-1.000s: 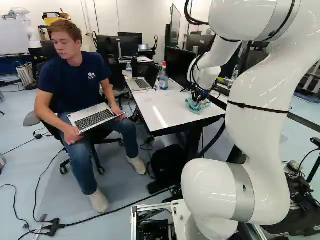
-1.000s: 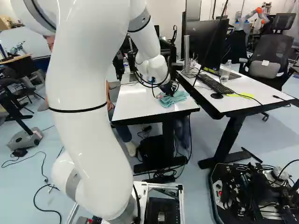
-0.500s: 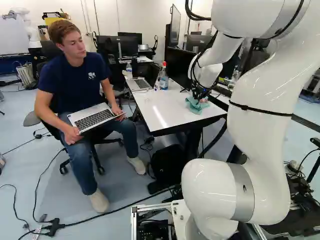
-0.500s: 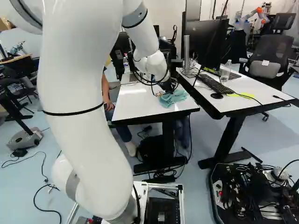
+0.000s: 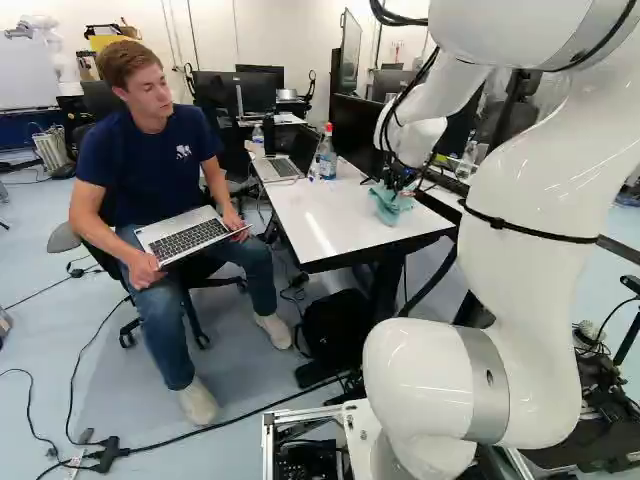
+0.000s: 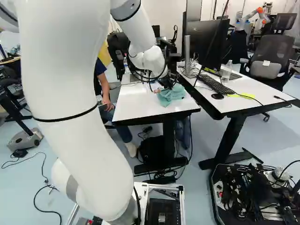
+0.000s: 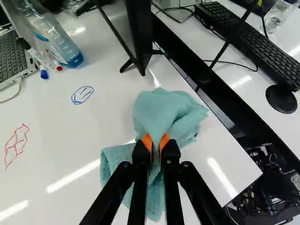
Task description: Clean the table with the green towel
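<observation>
"Is it bright in there?"
"Yes, pale streaks of glare lie across the white counter (image 7: 56, 131), and the arm (image 5: 535, 190) gleams."
"Shadows?"
"Soft ones, on the floor (image 5: 240, 375) near the counter."

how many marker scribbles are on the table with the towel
2: a blue scribble near the bottle, and a red scribble farther from both bottle and towel. The towel may hide more.
</observation>
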Robot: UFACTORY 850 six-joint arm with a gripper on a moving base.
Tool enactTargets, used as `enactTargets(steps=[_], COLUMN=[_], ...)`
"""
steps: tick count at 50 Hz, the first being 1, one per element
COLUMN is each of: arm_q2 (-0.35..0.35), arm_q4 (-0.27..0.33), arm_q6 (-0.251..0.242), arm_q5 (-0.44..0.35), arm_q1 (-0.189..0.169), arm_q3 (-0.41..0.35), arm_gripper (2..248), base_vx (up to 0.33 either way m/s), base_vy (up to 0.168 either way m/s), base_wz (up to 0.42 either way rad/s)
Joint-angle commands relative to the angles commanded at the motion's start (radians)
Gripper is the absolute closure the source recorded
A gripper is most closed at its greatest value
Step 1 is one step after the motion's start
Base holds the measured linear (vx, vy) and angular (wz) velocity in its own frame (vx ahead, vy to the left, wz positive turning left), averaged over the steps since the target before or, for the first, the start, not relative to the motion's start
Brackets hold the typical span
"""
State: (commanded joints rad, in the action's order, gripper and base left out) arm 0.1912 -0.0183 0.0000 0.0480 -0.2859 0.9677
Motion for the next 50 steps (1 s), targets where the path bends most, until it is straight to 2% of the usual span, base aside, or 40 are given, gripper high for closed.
enactTargets(steps=[18, 50], arm_q2=[0.004, 0.093], arm_q4=[0.0, 0.0], arm_q6=[0.0, 0.0], arm_q5=[0.0, 0.0], arm_q1=[0.056, 0.147], arm_q3=[0.046, 0.153], arm_gripper=[211, 211], base_vx=[0.0, 0.0], base_vy=[0.0, 0.0], base_wz=[0.0, 0.0])
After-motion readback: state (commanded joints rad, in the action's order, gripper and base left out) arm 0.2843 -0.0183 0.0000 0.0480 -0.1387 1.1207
